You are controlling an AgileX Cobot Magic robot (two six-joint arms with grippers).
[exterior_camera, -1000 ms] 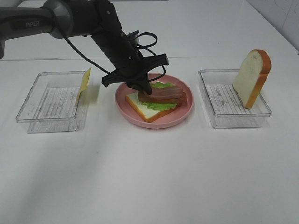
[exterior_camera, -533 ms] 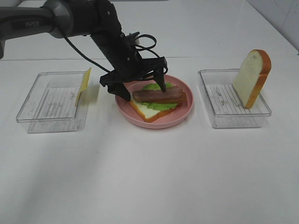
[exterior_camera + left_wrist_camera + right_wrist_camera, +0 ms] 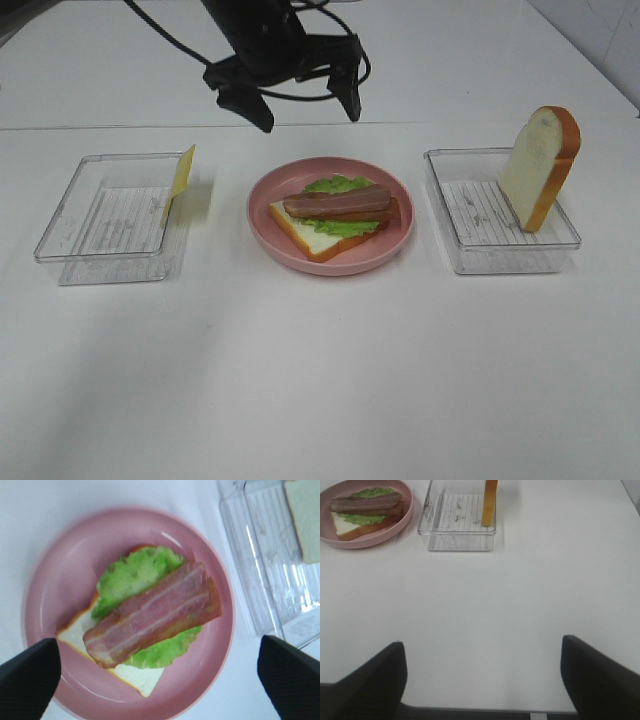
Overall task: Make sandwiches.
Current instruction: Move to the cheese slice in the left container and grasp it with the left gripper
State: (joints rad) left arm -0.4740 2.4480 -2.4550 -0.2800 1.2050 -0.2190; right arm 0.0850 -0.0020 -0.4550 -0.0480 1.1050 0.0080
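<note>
Sandwich (image 3: 335, 218) half built on pink plate (image 3: 262, 215), midway between the left and right edges of the worktop (image 3: 320, 380). Pale bread at the bottom, green lettuce (image 3: 335, 185) over it, brown bacon (image 3: 338, 203) on top. No cheese and no top slice yet. Bacon's long axis roughly parallel to the near edge of the worktop, tipped a little.

Left claw (image 3: 308, 120) raised above the far side of the plate, jaws spread wide, nothing between them. In its wrist view, bacon straight below, one dark fingertip at either side.

Right claw (image 3: 485, 675) out of the high view. Judging by its wrist view, set back toward the near edge on the right side, jaws well apart, holding nothing.

Cheese slice (image 3: 182, 180) propped steeply on edge at the wall of the clear left tray (image 3: 110, 268) nearest the plate (inside or outside that wall, hard to tell). Lies toward the left edge of the worktop from the left claw, and nearer that arm than the other. Probably the next layer: a sideways move toward the left edge, then a descent with jaws turned to straddle the thin slice across its flat faces.

Bread slice (image 3: 540, 168) upright in the clear right tray (image 3: 500, 258), nearer the right arm. Probably the closing layer.
</note>
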